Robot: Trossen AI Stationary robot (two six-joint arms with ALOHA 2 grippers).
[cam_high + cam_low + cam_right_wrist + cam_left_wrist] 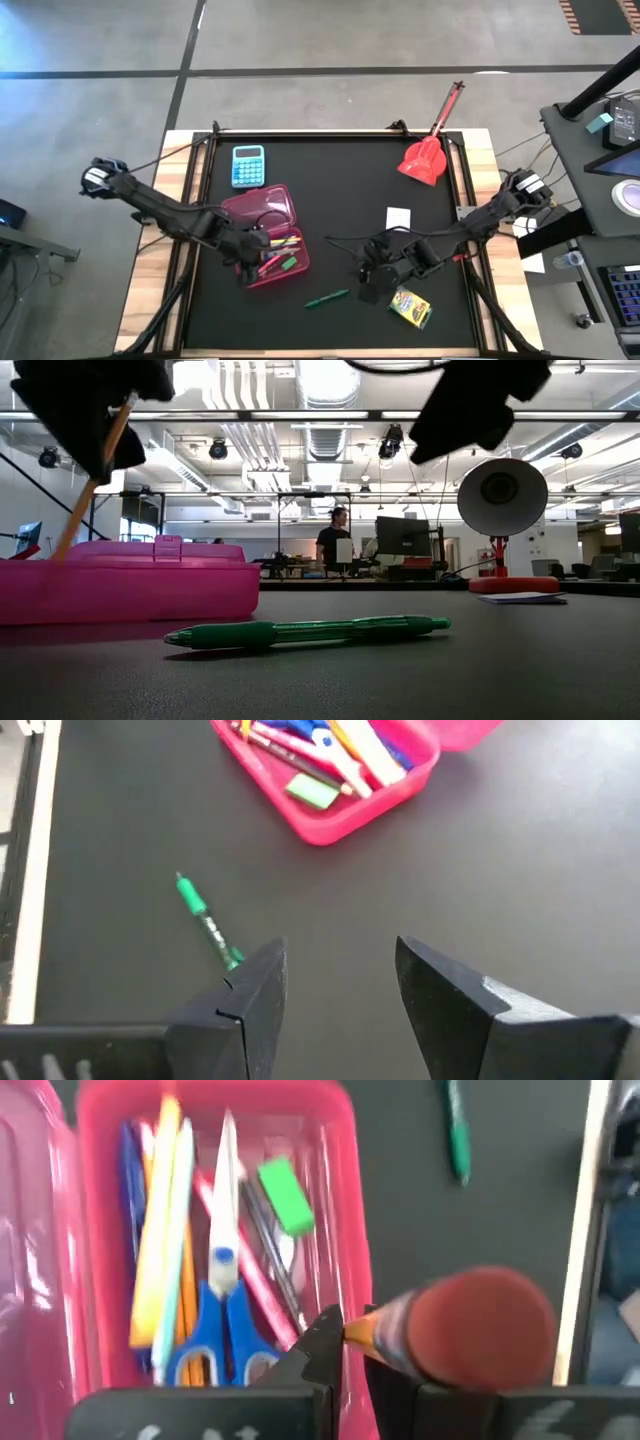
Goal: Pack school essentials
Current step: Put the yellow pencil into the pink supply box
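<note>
A green pen (327, 298) is left lying flat on the black bench (340, 190), in the gap between the open pink pencil case (268, 236) and the right pincer (372, 283). Its long axis is set roughly across the bench, slightly slanted, with one end turned toward the case and the other toward the right arm. From the right pincer the pen is found just off to the case side and a little nearer the front edge; in the right wrist view it is seen ahead of one finger (250, 995), apart from it. The right arm is judged the nearer one for picking it up. The right pincer is held wide, with nothing between its jaws and nothing touched.

The left pincer (345, 1350) is held over the case tray and is closed on an orange pencil (460, 1325), whose eraser end is turned up toward the wrist camera and whose tip is aimed down at the tray. Blue-handled scissors (222, 1320), a green eraser (285, 1198) and several pens and pencils are already laid in the tray. A crayon box (411, 307) is still out on the bench, close beside the right pincer on the front side.
</note>
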